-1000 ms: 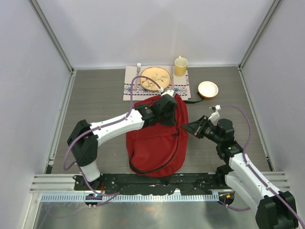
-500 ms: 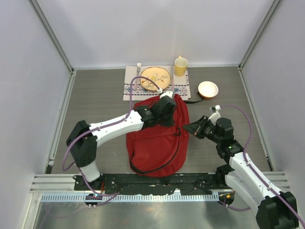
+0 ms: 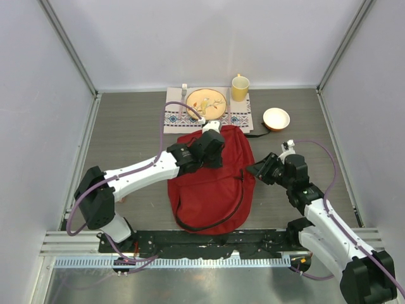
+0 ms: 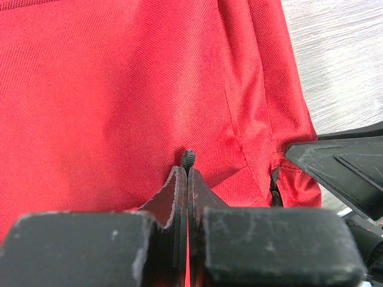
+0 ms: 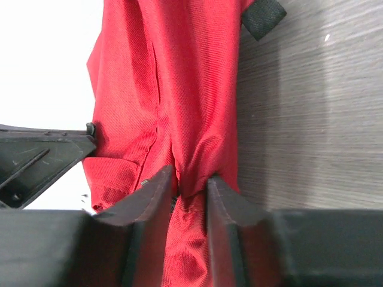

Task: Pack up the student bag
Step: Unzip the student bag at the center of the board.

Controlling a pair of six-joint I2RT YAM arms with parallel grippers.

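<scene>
Student bag (image 3: 212, 190): red fabric with a black zipper line, lying flat on the grey table (image 3: 126, 133). Its near end is by the arms' base rail.
Left gripper (image 3: 212, 149): over the bag's far half. In the wrist view its 2 fingers (image 4: 173, 197) are pressed together, with a dark ribbed tab (image 4: 188, 157) poking out between the tips.
Right gripper (image 3: 256, 170): at the bag's right edge, with its 2 fingers (image 5: 157, 191) opening around a raised fold of the red fabric.
Black strap (image 5: 263, 15): trails from the bag's far right corner.
Placemat (image 3: 174, 117): touching the bag's far end. It has a patterned border, too small to read.
Plate (image 3: 205, 103): on the placemat, beyond the bag.
Fork (image 3: 184, 88): left of the plate.
Yellow mug (image 3: 240, 87): beyond the bag, at the placemat's far right corner.
Bowl (image 3: 276, 118): off the bag's far right corner, apart from it.
</scene>
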